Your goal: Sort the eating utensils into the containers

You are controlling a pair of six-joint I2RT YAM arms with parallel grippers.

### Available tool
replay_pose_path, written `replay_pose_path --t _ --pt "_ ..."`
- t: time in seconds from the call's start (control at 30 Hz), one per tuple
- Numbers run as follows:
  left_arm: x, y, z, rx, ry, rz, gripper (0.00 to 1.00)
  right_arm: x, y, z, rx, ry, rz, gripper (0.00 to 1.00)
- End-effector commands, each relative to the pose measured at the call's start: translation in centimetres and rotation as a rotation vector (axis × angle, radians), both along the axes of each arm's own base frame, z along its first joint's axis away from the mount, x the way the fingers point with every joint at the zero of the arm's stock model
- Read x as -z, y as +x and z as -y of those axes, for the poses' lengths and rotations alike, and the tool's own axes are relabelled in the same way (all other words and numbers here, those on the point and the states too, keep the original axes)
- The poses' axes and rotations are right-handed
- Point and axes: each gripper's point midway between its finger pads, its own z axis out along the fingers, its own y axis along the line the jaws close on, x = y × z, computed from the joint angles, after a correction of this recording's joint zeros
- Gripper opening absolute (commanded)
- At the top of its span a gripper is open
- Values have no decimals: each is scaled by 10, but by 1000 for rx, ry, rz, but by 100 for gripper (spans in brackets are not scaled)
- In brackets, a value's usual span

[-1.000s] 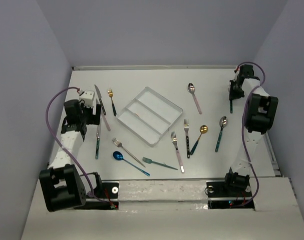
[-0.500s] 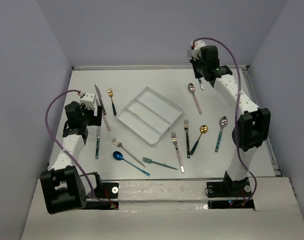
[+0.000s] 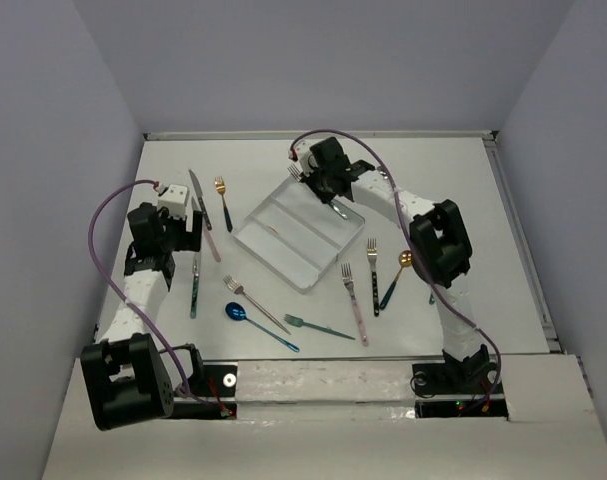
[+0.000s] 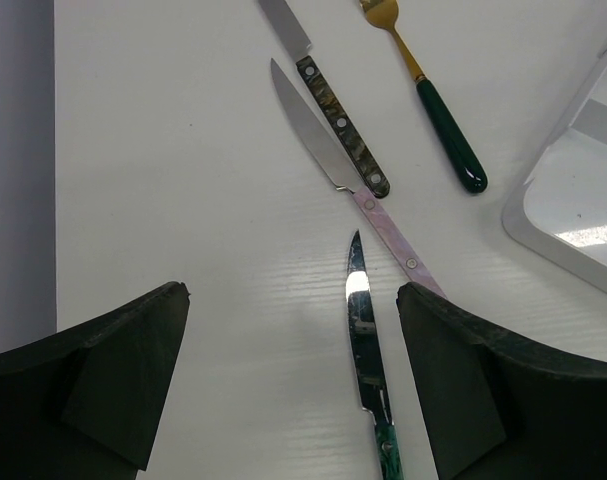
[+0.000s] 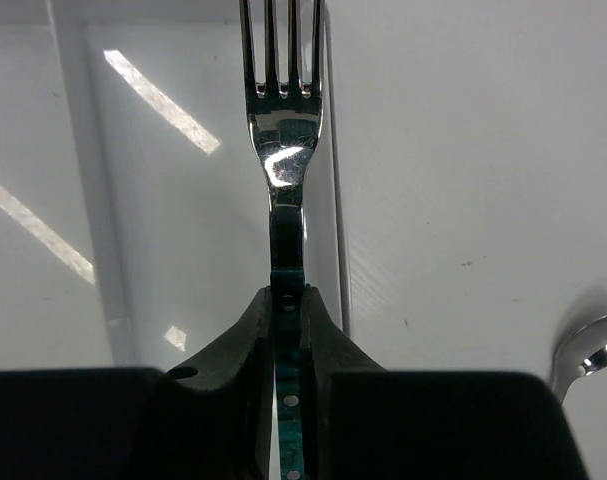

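Note:
My right gripper [image 5: 288, 300] is shut on a silver fork with a teal handle [image 5: 281, 150]. It holds the fork over the far end of the white three-compartment tray [image 3: 283, 250], near one long wall [image 5: 328, 200]. From above, the gripper [image 3: 313, 180] is at the tray's far corner, with the fork's tines [image 3: 295, 172] pointing left. My left gripper [image 4: 293, 295] is open, low over the table. A teal-handled knife [image 4: 363, 340] lies between its fingers, close to the right finger [image 4: 453, 380]. A pink-handled knife [image 4: 383, 220], a dark-handled knife [image 4: 338, 130] and a gold fork [image 4: 433, 110] lie just beyond.
Near the table's front lie a silver fork [image 3: 253, 303], a blue spoon [image 3: 248, 318], a teal fork [image 3: 318, 327], a pink-handled fork [image 3: 355, 305], a dark-handled fork [image 3: 373, 270] and a gold spoon [image 3: 398, 275]. A spoon bowl [image 5: 593, 350] shows right of the tray.
My right arm has swung from the far right corner across the back of the table to the tray, carrying the fork. My left gripper has barely moved.

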Motion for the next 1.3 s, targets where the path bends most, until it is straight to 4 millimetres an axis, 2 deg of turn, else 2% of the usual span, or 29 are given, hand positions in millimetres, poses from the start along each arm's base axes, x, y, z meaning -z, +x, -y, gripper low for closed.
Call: replay_pose_path --t 0.0,0.07,0.17,0.3,0.37,0.43,0.47,0.5,0.57,0.77,0.93,0.97,1.03,1.07,1.1,1.13,1.17,1.2,1.27 --pt "-11 2 -1 -2 5 54 99 -21 -7 -3 -53 4 26 0" --pt "-10 1 -2 -5 5 51 99 -3 -17 -9 -88 -1 -16 0" --pt "-10 1 -2 -5 8 52 99 16 -22 -8 -84 -9 -61 0" --pt "-11 1 -2 -5 9 54 99 34 -23 -6 -41 -18 -100 0" --pt "-10 1 -3 -6 9 52 99 38 -22 -5 -22 -19 -115 6" --pt "-11 1 -2 -3 10 55 99 37 -19 -1 5 -34 -107 15" --pt "-11 1 -2 -3 10 55 99 36 -19 -1 6 -33 -108 15" --pt "-12 1 -3 -4 11 57 99 35 -20 -2 6 -29 -109 23" --pt "-11 1 -2 -1 9 56 99 34 -22 -3 -1 -19 -116 30" --pt "-11 1 -2 1 10 59 99 27 -25 -2 12 -9 -125 40" --pt "-10 0 -2 -3 12 58 99 -11 -22 4 75 30 -67 42" --pt "-10 1 -3 -5 13 60 99 -33 -14 18 134 70 -41 43" --pt "-11 1 -3 -5 15 63 99 -54 -6 34 189 140 -36 45" --pt "-11 1 -3 -5 14 61 99 -69 3 56 248 214 -46 50" --pt "-10 1 -3 -5 13 60 99 -72 5 63 248 266 -78 54" --pt "-10 1 -2 -1 13 60 99 -72 11 78 284 286 -88 57" --pt "-10 1 -2 1 12 60 99 -66 23 107 359 295 -97 66" --pt "-10 1 -2 3 11 59 99 -64 27 121 413 309 -107 70" --pt "-10 2 -1 8 11 58 99 -41 37 159 513 274 -140 75"
